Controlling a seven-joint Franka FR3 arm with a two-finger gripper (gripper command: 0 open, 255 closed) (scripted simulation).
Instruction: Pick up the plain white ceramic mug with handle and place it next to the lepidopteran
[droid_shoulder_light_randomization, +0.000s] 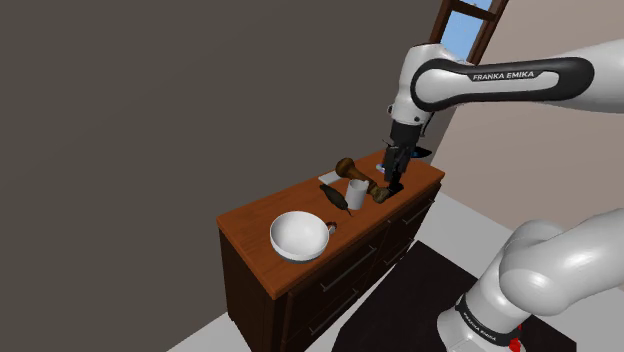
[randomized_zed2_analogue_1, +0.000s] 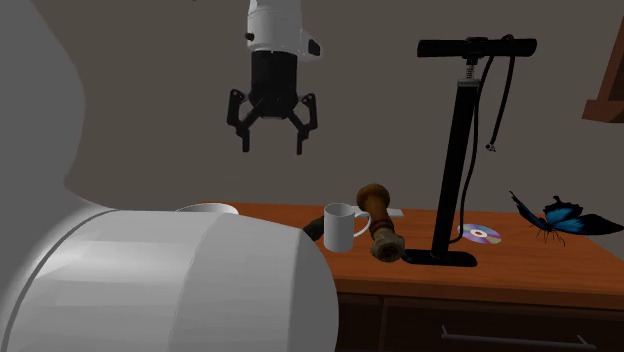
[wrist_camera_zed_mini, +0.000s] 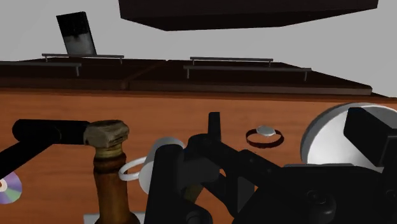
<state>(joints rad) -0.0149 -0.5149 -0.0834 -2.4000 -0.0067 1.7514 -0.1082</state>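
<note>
Mug (randomized_zed2_analogue_1: 345, 226) stands on the cabinet (randomized_zed2_analogue_1: 560, 270), down below the claw (randomized_zed2_analogue_1: 271, 148), a little to one side. The claw hangs high, spread wide, nothing in it. The butterfly (randomized_zed2_analogue_1: 558, 217) sits far from it.

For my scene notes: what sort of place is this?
Probably a room in a house: a wooden drawer cabinet against a grey wall, a window, a white mug and a pump on top.

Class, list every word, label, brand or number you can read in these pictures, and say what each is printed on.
"FRANKA EMIKA": white letters on the dark band of the arm's upper link.
Small print on the arm's lower link: too small to read.
No text shows on the mug or the disc.
</note>
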